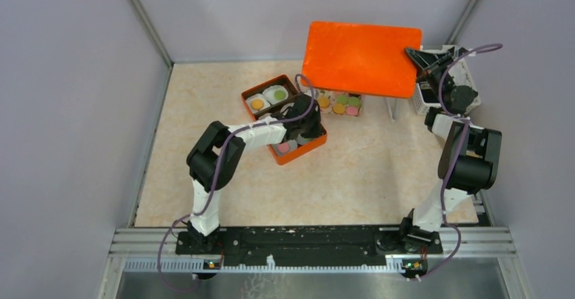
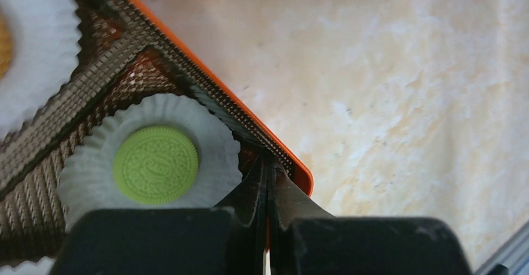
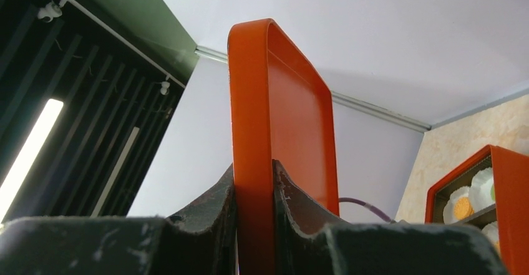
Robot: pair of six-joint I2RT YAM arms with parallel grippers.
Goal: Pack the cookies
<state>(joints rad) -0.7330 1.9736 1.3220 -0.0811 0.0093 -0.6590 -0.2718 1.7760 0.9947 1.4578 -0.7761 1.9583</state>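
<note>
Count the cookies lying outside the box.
5 cookies show right of the box, at the lid's near edge: two orange, two green, one pink. The lid may hide more.

No legible txt; green cookie [image 2: 156, 164] emboss unreadable.

The cookies [image 1: 342, 104] are small flat round discs. Several of them, orange, green and pink, lie flat and close together in a patterned tray near the middle of the top view, just below the orange lid [image 1: 361, 56]. Others lie in white paper cups [image 1: 276, 95] inside the orange box [image 1: 266, 84]: an orange cookie [image 1: 257, 104] and a green cookie [image 2: 156, 164] at the box's upper end, and a pink cookie [image 1: 283, 148] at its lower end. The green one has an embossed pattern and lies flat in the middle of its cup.
</note>
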